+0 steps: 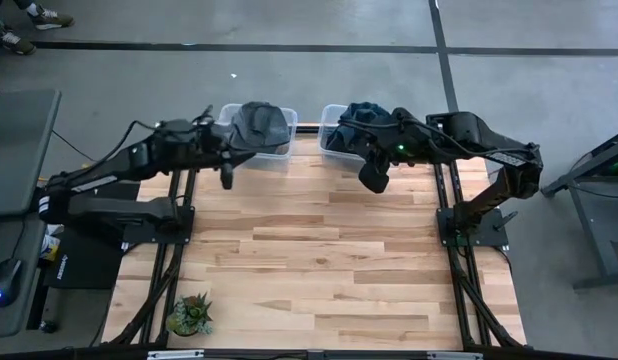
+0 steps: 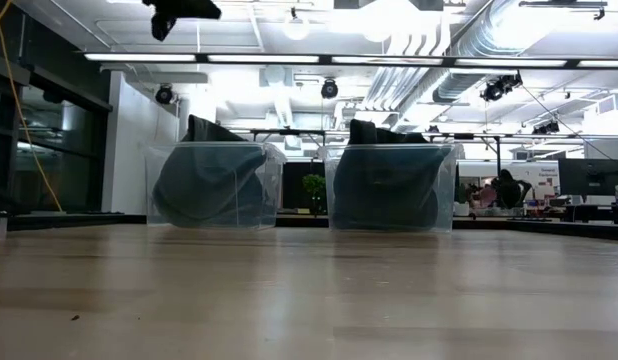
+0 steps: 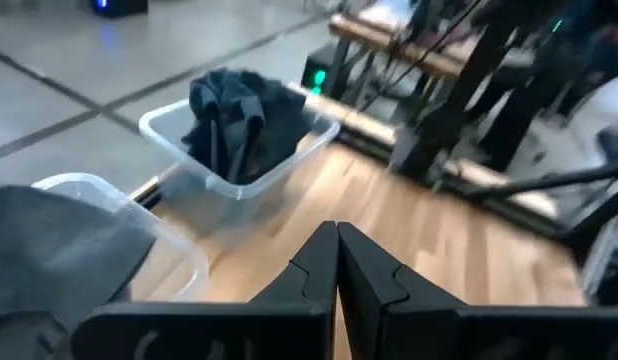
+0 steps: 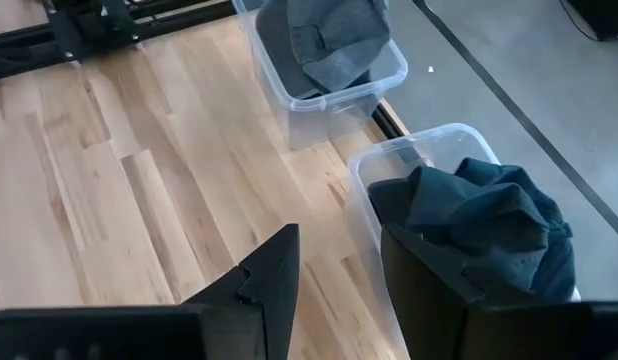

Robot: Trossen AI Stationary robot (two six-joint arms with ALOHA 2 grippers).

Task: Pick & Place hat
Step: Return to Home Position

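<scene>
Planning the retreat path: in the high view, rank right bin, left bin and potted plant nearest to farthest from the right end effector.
1. Right bin, beside the right end effector.
2. Left bin, same edge, left side.
3. Potted plant, bottom-left table corner.

left arm: stretched forward, angled inward, elbow bent | left hand (image 1: pixel 227 176): held nearly level, fingers (image 3: pixel 309 275) pressed together, nothing between them | right arm: folded inward from its base | right hand (image 1: pixel 375 180): tip-down, fingers (image 4: pixel 274 270) spread apart, nothing held
</scene>
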